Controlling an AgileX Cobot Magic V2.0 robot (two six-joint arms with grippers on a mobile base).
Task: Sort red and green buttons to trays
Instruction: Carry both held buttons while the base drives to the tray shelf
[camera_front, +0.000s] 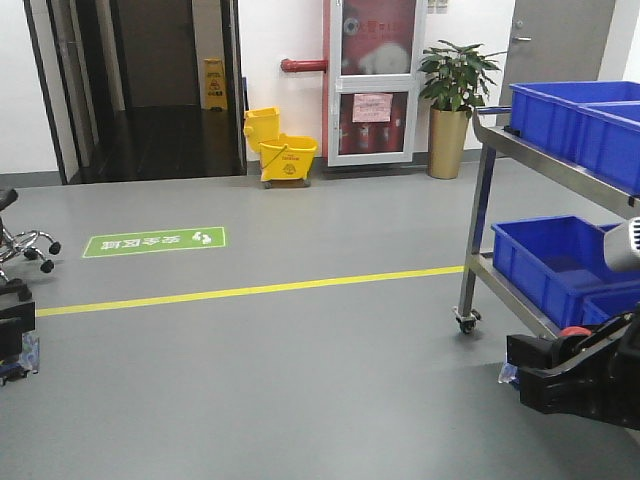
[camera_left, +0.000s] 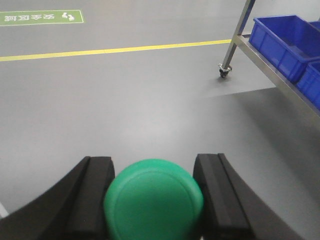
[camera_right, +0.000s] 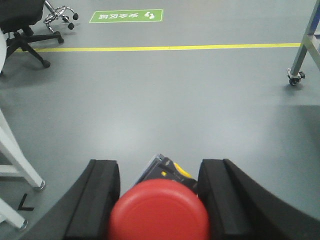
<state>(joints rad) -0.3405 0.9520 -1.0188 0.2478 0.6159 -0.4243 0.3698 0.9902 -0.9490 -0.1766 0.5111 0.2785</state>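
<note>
(a) At the left gripper (camera_left: 152, 160), the gap between the fingers is filled by the green button (camera_left: 152, 200). Open floor (camera_left: 125, 100) lies ahead and to the left. Ahead-right stand the cart (camera_left: 236, 40) leg and caster (camera_left: 223, 70), with crates (camera_left: 282, 40) along the right. (b) At the right gripper (camera_right: 159, 165), the gap is filled by the red button (camera_right: 159, 212). Floor is open ahead. A chair (camera_right: 22, 22) stands well ahead-left, a table leg (camera_right: 12, 150) near on the left, and the cart caster well ahead-right.
</note>
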